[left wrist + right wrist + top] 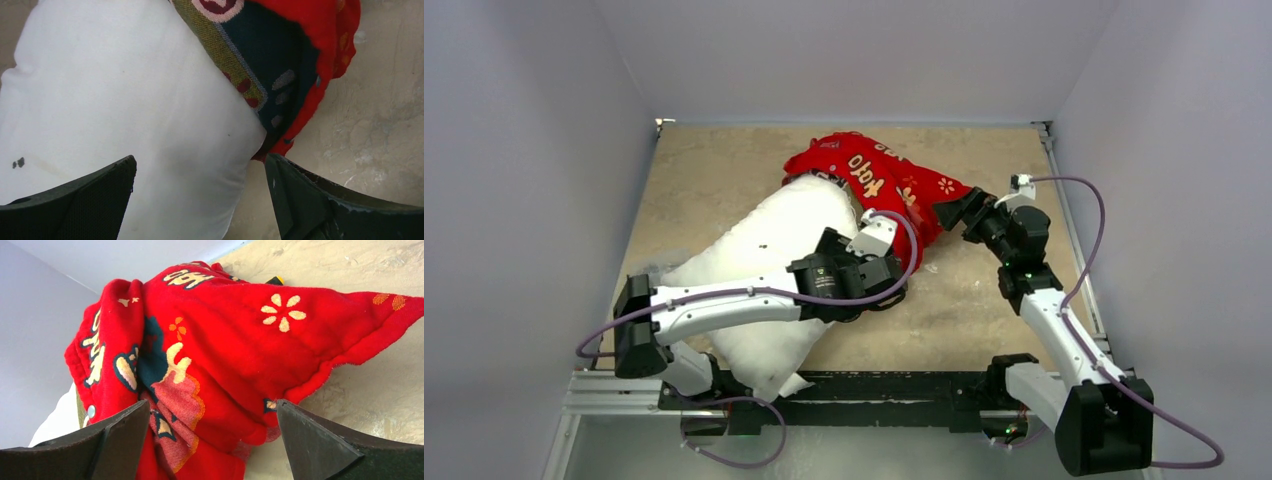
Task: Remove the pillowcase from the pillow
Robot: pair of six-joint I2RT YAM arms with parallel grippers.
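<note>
While the pillowcase [879, 180] sat bunched over just the far end of the pillow [764, 250], near the far edge of the counter [724, 170], left gripper [200, 170] and right gripper [212, 410] held jaws apart. Next, I judged: pin white pillow, clamp red cloth, pull toward the open far-right corner.
</note>
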